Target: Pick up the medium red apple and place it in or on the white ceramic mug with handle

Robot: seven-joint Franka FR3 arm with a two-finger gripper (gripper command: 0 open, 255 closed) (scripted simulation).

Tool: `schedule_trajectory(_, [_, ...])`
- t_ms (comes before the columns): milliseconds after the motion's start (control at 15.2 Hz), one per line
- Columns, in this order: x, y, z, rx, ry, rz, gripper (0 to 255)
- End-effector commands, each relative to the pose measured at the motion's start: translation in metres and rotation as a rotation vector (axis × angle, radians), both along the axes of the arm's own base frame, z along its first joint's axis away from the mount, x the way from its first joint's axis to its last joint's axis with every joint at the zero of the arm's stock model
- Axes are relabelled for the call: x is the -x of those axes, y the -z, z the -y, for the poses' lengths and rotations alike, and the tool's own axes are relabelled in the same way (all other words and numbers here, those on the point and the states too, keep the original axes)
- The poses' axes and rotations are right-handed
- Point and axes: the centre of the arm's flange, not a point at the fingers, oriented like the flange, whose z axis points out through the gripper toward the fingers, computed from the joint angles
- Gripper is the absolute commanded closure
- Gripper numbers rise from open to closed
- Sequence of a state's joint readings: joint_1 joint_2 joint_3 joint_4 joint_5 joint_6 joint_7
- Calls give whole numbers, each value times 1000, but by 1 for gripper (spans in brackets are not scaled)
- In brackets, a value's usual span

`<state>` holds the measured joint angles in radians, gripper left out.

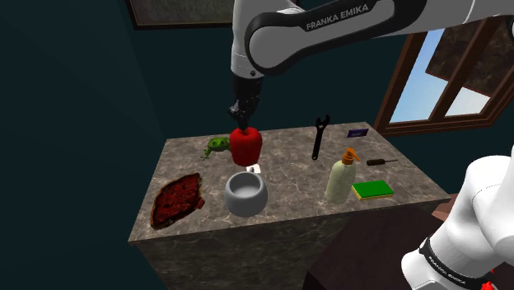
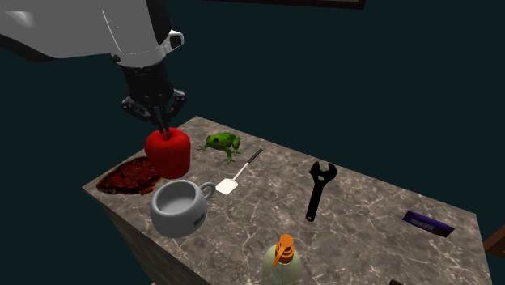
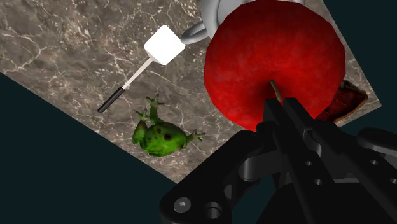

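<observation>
Apple [image 1: 245, 146], red, was clamped at its stem between the fingers of the end effector [image 1: 245, 125], over the bench [image 1: 288, 194] and just behind the grey-white mug [image 1: 245, 202]. From the shoulder view's left lay a dark red patch [image 1: 177, 200], a green frog [image 1: 217, 145], then apple and mug, a black wrench [image 1: 320, 136], a soap bottle [image 1: 340, 177] and a green sponge [image 1: 372, 190]

A: What's the arm [image 1: 280, 33] like?
B: White rounded shells, dark joints, "FRANKA EMIKA" lettered white on a dark band.
A: And the gripper [image 3: 278, 105]?
B: All black; small round holes, possibly screw seats, on its body.
</observation>
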<state>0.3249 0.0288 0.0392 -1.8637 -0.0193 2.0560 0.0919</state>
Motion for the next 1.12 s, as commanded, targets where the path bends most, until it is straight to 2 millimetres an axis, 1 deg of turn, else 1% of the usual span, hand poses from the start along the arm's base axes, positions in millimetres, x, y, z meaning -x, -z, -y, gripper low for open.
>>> schedule_trajectory(0, [-1,11,1,0,0,1,255])
schedule_trajectory(990, [-1,91,1,0,0,1,255])
schedule_trajectory(1056, [-1,91,1,0,0,1,255])
